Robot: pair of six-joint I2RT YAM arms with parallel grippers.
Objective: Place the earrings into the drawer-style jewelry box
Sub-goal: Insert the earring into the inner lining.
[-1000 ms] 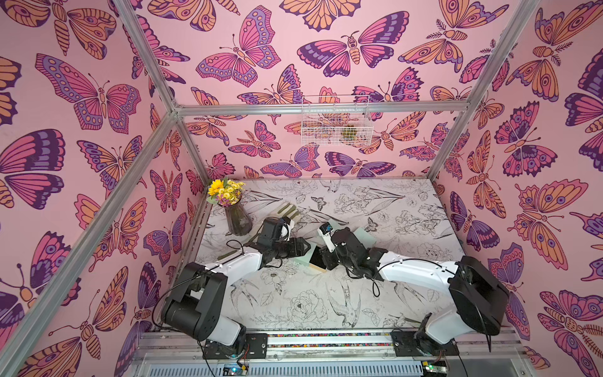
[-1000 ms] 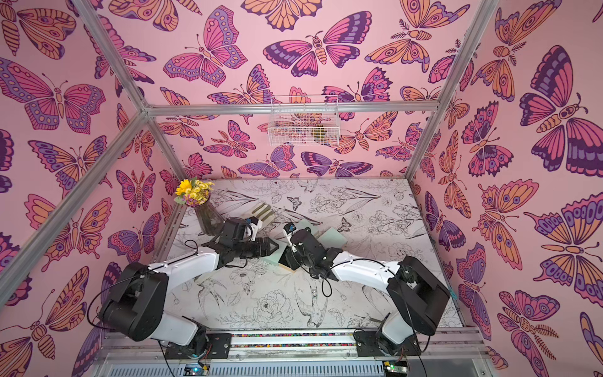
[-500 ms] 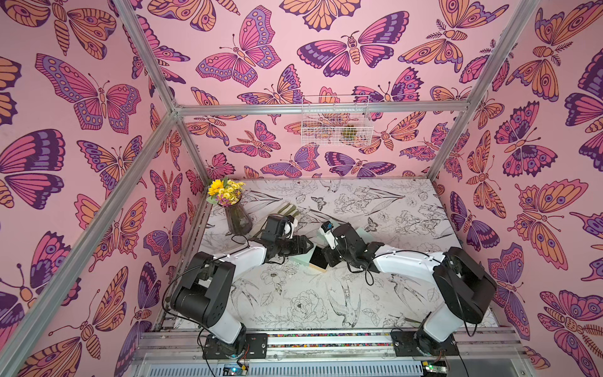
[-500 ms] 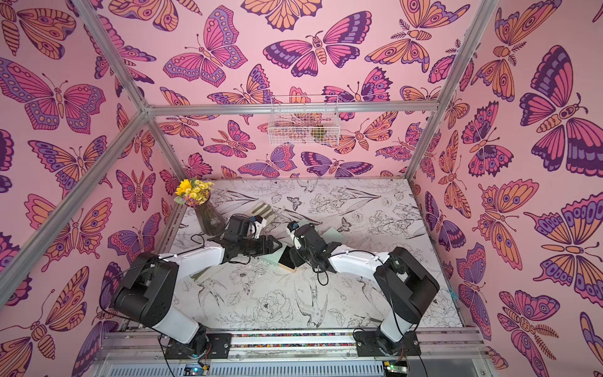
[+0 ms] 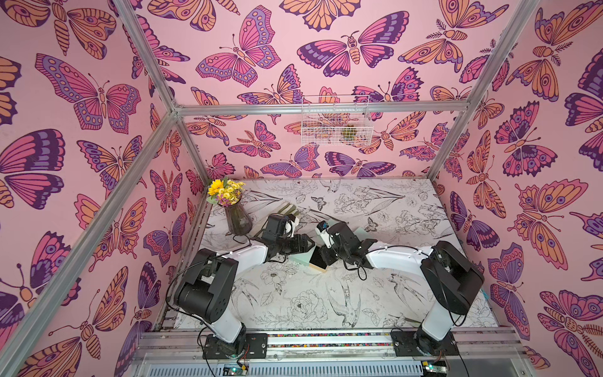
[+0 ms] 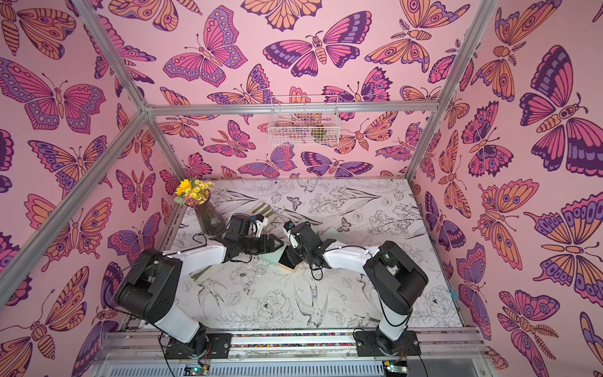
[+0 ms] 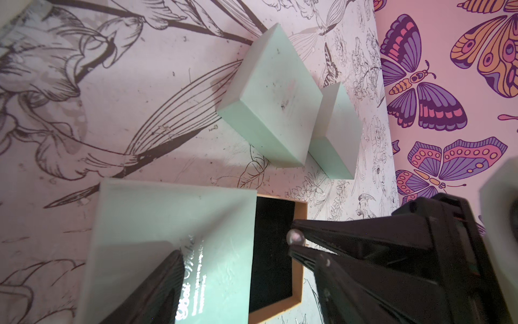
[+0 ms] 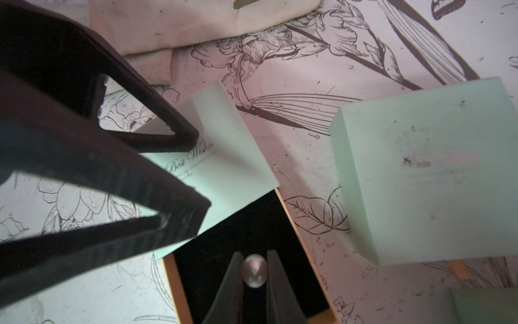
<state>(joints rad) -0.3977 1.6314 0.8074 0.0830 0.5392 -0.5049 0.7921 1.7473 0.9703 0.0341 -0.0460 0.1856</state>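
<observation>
Right arm (image 5: 398, 258) inward; glossy round earring (image 8: 253, 270)

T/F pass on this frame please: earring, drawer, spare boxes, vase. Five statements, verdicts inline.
1. The right gripper pinches a pearl earring. True.
2. The drawer of the jewelry box is shut. False: it is pulled out, black lining exposed.
3. The earring lies on the lining. False: it is held above it.
4. A spare mint box sits beside a second spare box. True.
5. The vase is empty. False: it holds yellow flowers.
</observation>
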